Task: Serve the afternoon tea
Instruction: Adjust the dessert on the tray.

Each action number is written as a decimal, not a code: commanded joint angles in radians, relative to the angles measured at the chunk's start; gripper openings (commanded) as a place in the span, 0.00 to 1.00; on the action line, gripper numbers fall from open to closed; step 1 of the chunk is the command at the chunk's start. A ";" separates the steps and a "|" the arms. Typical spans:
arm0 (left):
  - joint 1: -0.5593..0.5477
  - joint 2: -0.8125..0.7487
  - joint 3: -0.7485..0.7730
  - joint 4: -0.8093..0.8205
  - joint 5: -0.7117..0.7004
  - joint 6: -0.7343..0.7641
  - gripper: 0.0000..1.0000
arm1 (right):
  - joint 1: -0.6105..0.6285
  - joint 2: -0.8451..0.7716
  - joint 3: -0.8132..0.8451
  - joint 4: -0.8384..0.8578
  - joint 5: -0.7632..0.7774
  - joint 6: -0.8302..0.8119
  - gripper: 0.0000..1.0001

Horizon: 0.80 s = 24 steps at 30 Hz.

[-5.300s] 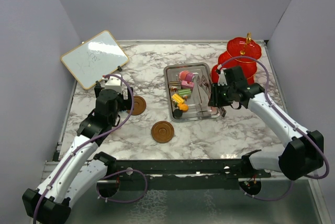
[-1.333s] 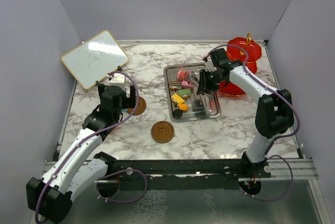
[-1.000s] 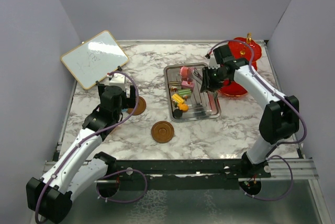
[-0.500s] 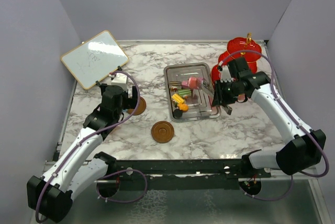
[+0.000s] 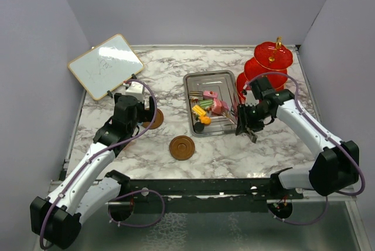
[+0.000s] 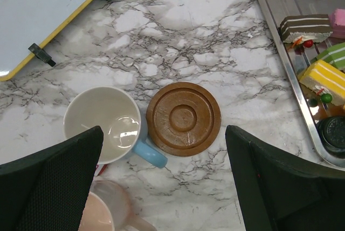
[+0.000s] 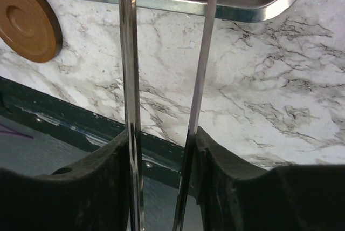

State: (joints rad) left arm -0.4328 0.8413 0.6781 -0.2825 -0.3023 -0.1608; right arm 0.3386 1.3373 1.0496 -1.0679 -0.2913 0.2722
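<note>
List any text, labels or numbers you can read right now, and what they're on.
Whiteboard: faint marker scribbles, too blurred to read.
No lettering shows on the steel tray, blue cup, red stand, tongs or anything else in view.

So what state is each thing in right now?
Left gripper, open, empty.
Tongs, held, arms apart.
Right gripper, shut on the tongs.
Blue cup, upright, empty.
Pink cup, upright.
Saucer by cups, bare.
Other saucer, bare.
Stand, upright.
Tray, holding cakes.
</note>
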 commanded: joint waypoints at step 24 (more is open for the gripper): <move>0.005 0.008 0.004 0.018 0.022 0.006 0.99 | -0.164 -0.167 -0.195 0.257 -0.261 0.143 0.45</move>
State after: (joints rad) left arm -0.4332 0.8551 0.6781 -0.2779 -0.2996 -0.1608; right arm 0.1829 1.1919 0.8818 -0.8520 -0.5053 0.4007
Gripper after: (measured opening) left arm 0.991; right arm 0.465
